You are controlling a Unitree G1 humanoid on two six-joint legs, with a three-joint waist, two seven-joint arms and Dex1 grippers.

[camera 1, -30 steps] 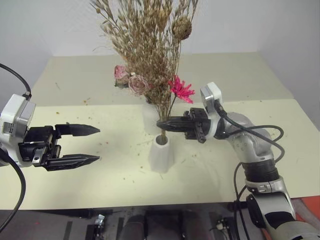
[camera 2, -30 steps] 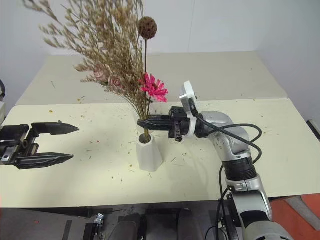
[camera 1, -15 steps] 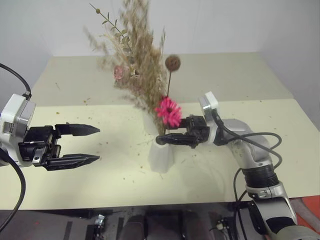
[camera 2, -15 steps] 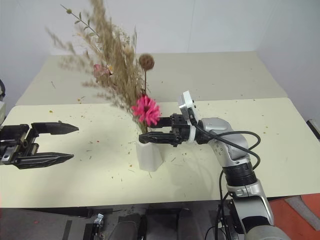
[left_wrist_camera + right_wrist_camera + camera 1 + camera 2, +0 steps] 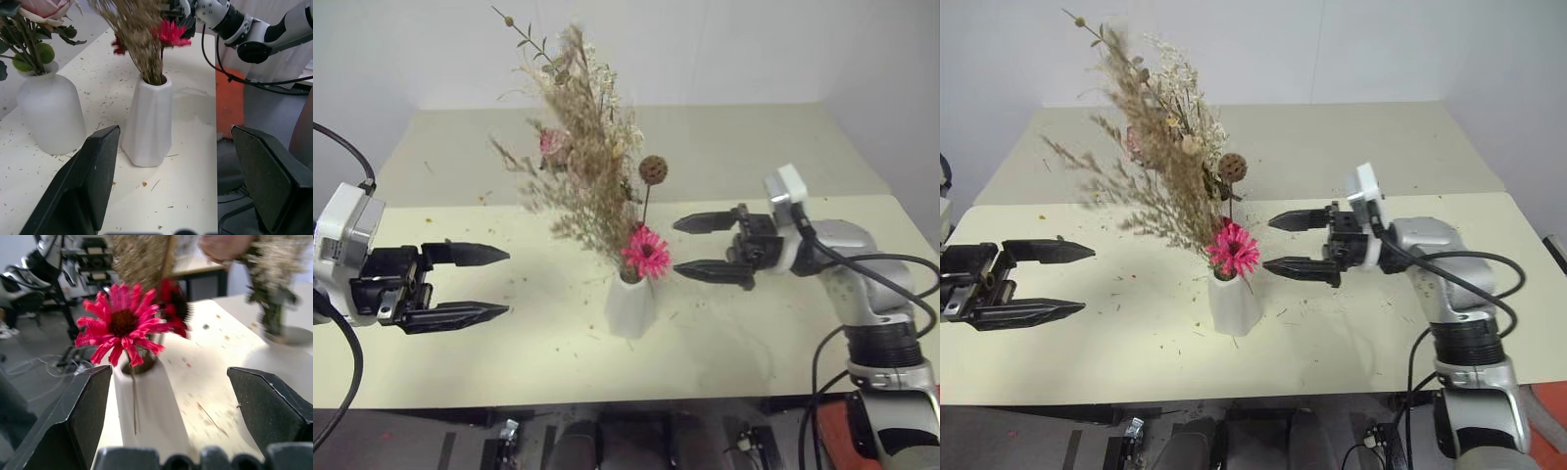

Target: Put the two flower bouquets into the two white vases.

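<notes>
Dry grass bunch [image 5: 592, 186] stood in the front vase [image 5: 629, 306]. It looked light and easy to snap; its stems were the safest hold. At three o'clock, the right gripper [image 5: 705, 248] was open and empty. At nine o'clock, the left gripper [image 5: 478, 285] was open too.

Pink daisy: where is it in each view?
Left eye: pink daisy just above the tapered vase, centre.
Right eye: same spot.
Left wrist: top centre.
Right wrist: left of centre.
Shared landmark: the tapered vase under it.
</notes>
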